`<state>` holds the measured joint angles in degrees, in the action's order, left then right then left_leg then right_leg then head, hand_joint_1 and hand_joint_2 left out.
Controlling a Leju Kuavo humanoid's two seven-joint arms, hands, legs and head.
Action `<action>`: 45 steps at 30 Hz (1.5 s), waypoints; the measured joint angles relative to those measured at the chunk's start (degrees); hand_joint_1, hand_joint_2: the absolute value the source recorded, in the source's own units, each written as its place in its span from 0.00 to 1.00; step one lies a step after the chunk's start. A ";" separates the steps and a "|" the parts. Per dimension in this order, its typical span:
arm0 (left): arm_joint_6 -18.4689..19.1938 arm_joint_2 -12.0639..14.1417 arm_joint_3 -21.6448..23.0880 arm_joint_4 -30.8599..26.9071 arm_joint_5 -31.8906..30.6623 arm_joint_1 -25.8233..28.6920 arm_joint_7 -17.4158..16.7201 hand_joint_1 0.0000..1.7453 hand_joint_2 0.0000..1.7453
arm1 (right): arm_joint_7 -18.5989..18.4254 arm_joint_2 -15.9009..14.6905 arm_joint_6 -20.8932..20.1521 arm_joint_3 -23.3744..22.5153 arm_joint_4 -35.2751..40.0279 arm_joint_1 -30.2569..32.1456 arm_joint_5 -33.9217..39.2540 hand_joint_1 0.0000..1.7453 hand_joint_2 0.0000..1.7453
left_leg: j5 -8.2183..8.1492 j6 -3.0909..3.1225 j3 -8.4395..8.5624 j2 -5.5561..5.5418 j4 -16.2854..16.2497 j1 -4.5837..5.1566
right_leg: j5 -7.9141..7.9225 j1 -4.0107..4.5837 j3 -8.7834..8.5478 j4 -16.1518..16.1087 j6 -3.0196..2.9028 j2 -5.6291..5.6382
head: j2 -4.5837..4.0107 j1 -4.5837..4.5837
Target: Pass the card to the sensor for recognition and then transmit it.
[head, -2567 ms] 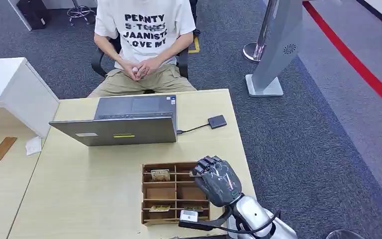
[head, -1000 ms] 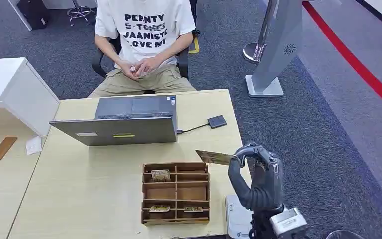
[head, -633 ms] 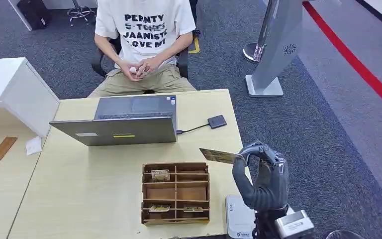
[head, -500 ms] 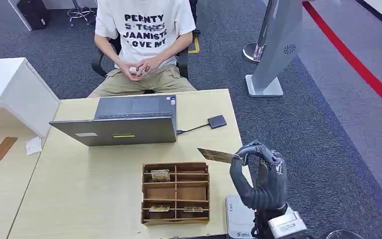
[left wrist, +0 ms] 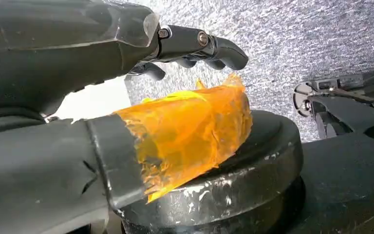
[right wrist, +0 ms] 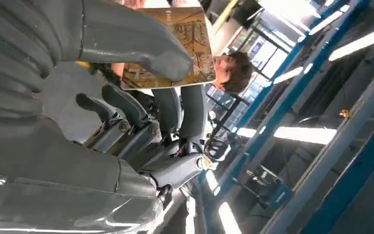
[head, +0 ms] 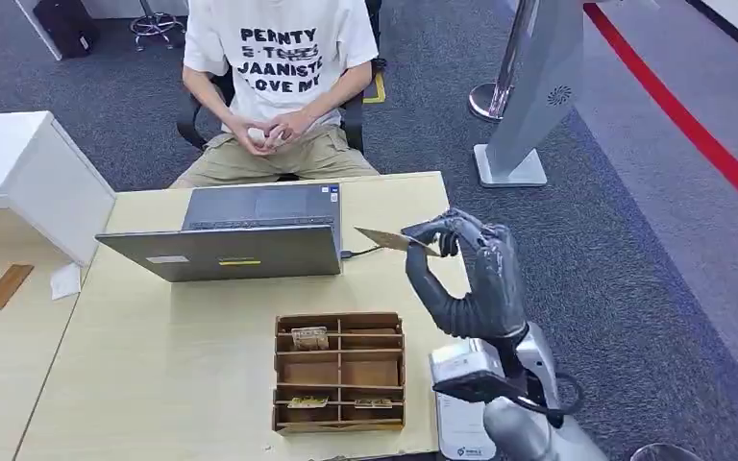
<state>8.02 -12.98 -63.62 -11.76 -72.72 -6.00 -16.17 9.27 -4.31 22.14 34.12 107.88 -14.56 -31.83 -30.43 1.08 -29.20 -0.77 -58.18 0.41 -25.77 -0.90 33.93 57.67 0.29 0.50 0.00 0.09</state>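
Office reception — desk [head: 202, 317], laptop [head: 240, 235], carpet [head: 586, 279], queue barrier post [head: 500, 91].

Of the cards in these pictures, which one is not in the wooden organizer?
The card pinched by the right robot hand, held in the air over the table beside the laptop. The other cards lie in compartments of the wooden organizer.

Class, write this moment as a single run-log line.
phase: card carry | right hand: pinches card above table near laptop | left hand: holds nothing | sorter box: on table
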 joint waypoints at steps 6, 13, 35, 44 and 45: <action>0.85 0.00 1.77 0.00 -2.01 -0.67 -0.72 0.00 0.00 | -6.68 2.12 -3.21 1.51 -7.08 -10.00 -8.22 1.00 1.00 | 0.08 -0.06 -0.01 -0.01 0.00 0.00 | 0.05 0.00 0.00 0.01 -0.02 0.00 | 0.00 0.00; 1.81 -0.02 3.87 0.00 -4.00 -1.58 -1.72 0.00 0.00 | -12.66 5.16 -6.49 3.69 -18.13 -19.82 -20.86 1.00 1.00 | 0.14 -0.07 -0.02 0.00 0.00 -0.01 | 0.11 0.00 0.03 0.04 -0.02 0.02 | 0.00 -0.02; 3.47 -0.33 7.04 0.00 -6.12 -3.07 -2.34 0.00 0.00 | -18.72 12.48 -11.65 5.88 -50.16 -38.01 -42.79 1.00 1.00 | 0.18 -0.06 -0.04 -0.04 -0.02 0.00 | 0.16 0.00 0.05 0.05 -0.06 -0.01 | 0.00 0.00; 3.50 -0.42 7.08 0.00 -6.12 -3.10 -2.34 0.00 0.00 | -18.63 13.64 -11.60 5.88 -53.94 -38.37 -44.02 1.00 1.00 | 0.17 -0.06 -0.03 -0.02 -0.02 0.00 | 0.16 0.00 0.06 0.05 -0.06 -0.01 | 0.00 0.00; 3.50 -0.42 7.08 0.00 -6.12 -3.10 -2.34 0.00 0.00 | -18.56 13.73 -11.65 5.88 -54.14 -38.37 -44.04 1.00 1.00 | 0.17 -0.06 -0.04 -0.03 -0.02 0.00 | 0.16 0.00 0.06 0.05 -0.06 -0.01 | 0.00 0.00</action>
<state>11.52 -13.40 -56.54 -11.76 -78.84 -9.10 -18.51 -9.29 9.42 10.49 40.00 53.75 -52.93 -75.87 -30.26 1.02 -29.24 -0.80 -58.19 0.41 -25.61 -0.90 33.99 57.72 0.23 0.49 0.00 0.09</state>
